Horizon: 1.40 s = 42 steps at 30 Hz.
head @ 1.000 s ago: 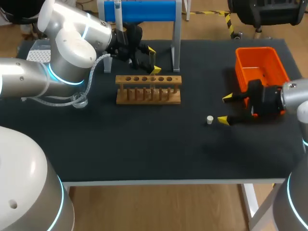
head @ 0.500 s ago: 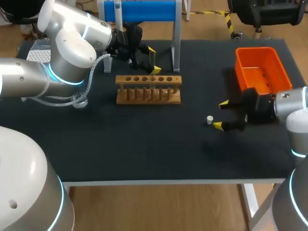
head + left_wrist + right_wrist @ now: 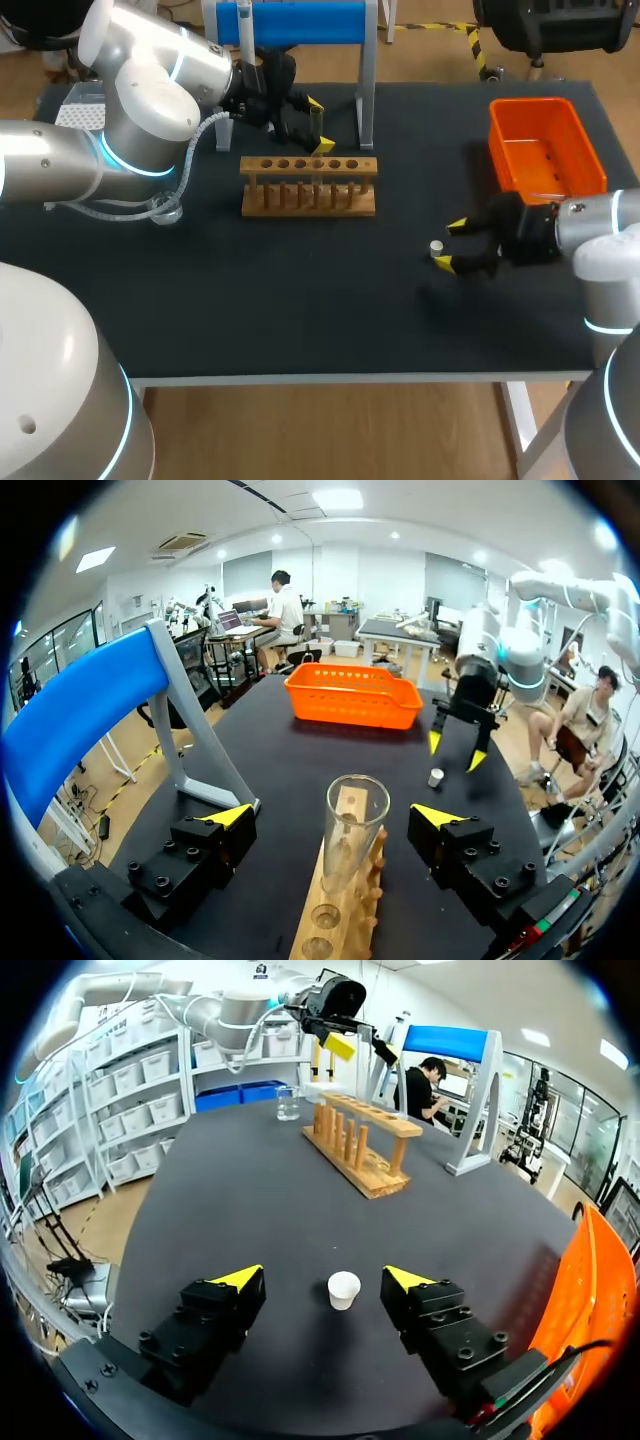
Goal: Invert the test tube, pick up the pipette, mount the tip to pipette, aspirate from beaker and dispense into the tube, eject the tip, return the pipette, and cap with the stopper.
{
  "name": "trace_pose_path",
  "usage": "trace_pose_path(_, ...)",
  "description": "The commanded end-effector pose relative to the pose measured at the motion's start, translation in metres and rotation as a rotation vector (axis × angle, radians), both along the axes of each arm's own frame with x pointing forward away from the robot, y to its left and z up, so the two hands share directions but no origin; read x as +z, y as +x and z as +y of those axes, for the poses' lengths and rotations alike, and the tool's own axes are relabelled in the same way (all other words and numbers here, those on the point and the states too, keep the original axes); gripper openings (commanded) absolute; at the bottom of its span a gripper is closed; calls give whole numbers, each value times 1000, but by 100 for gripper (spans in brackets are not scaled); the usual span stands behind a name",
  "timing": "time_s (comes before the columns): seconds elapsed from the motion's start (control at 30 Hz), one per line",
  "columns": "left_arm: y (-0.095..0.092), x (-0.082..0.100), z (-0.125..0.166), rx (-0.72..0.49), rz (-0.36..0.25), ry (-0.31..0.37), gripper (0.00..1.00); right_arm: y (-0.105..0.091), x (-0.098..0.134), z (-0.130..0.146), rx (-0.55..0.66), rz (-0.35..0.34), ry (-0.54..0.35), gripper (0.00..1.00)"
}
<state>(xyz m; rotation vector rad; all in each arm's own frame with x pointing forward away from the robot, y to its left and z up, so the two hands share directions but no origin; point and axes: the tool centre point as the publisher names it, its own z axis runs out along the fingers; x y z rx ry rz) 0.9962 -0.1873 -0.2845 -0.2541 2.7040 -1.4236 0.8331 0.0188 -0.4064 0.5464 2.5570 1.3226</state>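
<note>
**While the test tube (image 3: 352, 830) is parked in the rack (image 3: 308, 192), the stopper (image 3: 343, 1290) is bracketed by the right pincer (image 3: 449, 244)**

Since left to right is easiest, the beaker (image 3: 168, 210) gets taken first. It's a small clear glass, seen near the left side of the bench (image 3: 300, 320), just beside the left arm. Further back, a blue stand (image 3: 300, 20) is set along the far edge, and what looks like the pipette (image 3: 246, 25) is hung upright at its left end.

Just in front of that stand, the left pincer (image 3: 318, 125) is held over the wooden rack with its yellow tips apart. In the left wrist view the tube is seen standing upright in one of the rack's holes, open mouth up, between those fingers. A gap is visible on both sides, so nothing is gripped. Which hole exactly can't be told for sure.

Moving right, the stopper, a small white plug, is found on the bare bench. It's well apart from the rack, to its right and nearer the front edge. The right pincer is held low around it, brought in from the right with fingers spread wide. In the right wrist view the stopper is seen between the two tips, touched by neither. Behind that arm, an orange bin (image 3: 545, 140) is placed at the bench's far right, and its near corner is covered by the wrist.
</note>
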Motion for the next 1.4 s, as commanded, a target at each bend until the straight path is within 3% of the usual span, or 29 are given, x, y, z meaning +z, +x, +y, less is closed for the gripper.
trace_pose_path(0.03,1,0,0,-1,2,2,100,4,-4,4,-7,-2,-7,76)
trace_pose_path(0.1,1,0,0,-1,2,2,100,5,-5,5,-13,-2,-10,82)
trace_pose_path(0.3,1,0,0,-1,2,2,100,9,-7,6,-28,-4,-16,69)
trace_pose_path(0.83,1,0,0,-1,2,2,100,13,-17,8,-41,3,-31,62)
trace_pose_path(0.97,1,0,0,-1,2,2,100,14,-19,9,-43,4,-34,53)
trace_pose_path(1.4,1,0,0,-1,2,2,100,16,-23,13,-51,2,-43,56)
